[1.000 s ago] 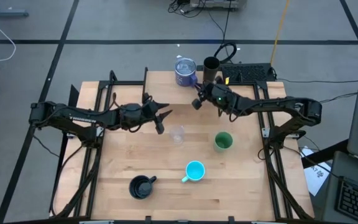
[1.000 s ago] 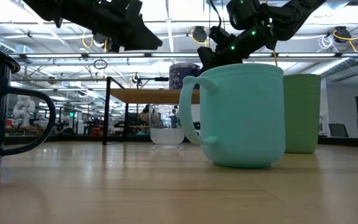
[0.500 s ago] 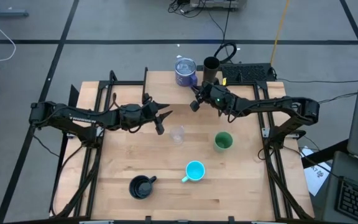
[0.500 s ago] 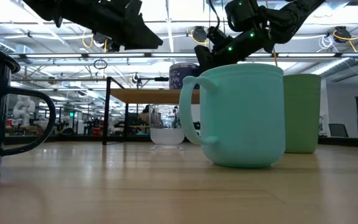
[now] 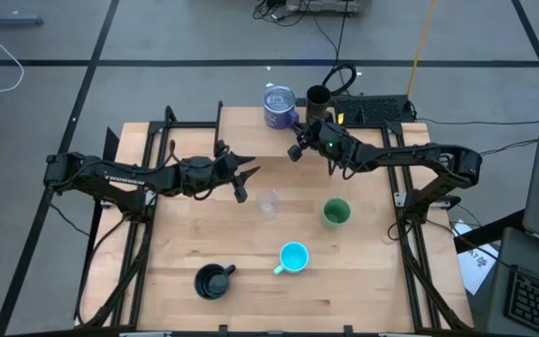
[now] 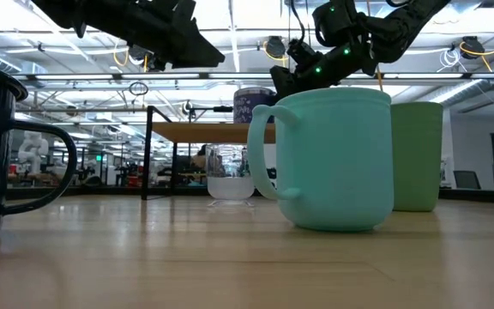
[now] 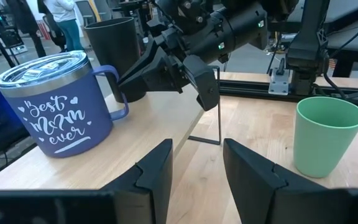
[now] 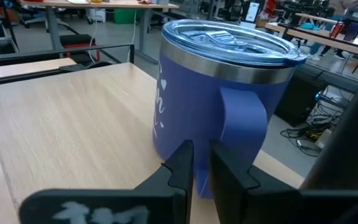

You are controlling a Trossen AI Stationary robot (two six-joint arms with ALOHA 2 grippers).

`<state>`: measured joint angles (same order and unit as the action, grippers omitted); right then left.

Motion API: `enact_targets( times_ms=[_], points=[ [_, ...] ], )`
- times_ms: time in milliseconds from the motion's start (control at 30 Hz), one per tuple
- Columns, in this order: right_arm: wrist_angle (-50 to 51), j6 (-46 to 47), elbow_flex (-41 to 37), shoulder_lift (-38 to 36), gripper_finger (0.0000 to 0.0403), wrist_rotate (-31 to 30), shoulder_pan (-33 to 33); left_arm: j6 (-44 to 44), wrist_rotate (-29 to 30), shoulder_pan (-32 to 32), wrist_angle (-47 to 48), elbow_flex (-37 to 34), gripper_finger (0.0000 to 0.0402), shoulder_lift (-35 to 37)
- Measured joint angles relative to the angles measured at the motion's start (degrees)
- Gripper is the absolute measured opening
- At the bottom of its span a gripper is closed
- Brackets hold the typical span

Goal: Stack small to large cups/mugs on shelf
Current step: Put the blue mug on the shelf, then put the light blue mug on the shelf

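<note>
The blue-purple mug (image 8: 222,93) with a silvery top and the tall black tumbler (image 7: 114,53) stand on the light-wood shelf (image 7: 166,118) at the table's far edge. My right gripper (image 8: 201,167) is shut on the mug's handle, level over the shelf. My left gripper (image 7: 194,174) is open and hangs above the table's middle, facing the shelf. On the table stand the clear glass (image 5: 268,202), the green cup (image 5: 336,212), the cyan mug (image 5: 293,256) and the dark handled mug (image 5: 213,280).
The shelf stands on thin black legs (image 7: 219,106). Black frame rails (image 5: 148,215) run along the table's left and right sides. Behind the table's far edge lie cables and a black box (image 5: 374,109). Bare wood lies between the glass and the near cups.
</note>
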<state>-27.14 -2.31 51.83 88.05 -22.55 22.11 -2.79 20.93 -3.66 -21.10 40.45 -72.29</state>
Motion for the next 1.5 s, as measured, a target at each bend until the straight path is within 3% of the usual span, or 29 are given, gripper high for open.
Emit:
enact_targets(
  times_ms=[1100,1267,1500],
  points=[
    [-0.43,-1.41,0.00,-0.39,0.0036,-0.13,1.79,0.02,-0.04,0.01,0.18,0.00,0.0145,0.00],
    [4.01,-1.84,0.00,-4.42,0.0036,0.11,-1.36,0.04,-0.04,0.01,0.86,0.00,0.0145,-0.02],
    [19.63,-1.48,0.02,-16.46,0.0036,0.13,-8.45,1.26,-0.04,0.05,1.86,0.00,0.0145,-0.02]
  ],
)
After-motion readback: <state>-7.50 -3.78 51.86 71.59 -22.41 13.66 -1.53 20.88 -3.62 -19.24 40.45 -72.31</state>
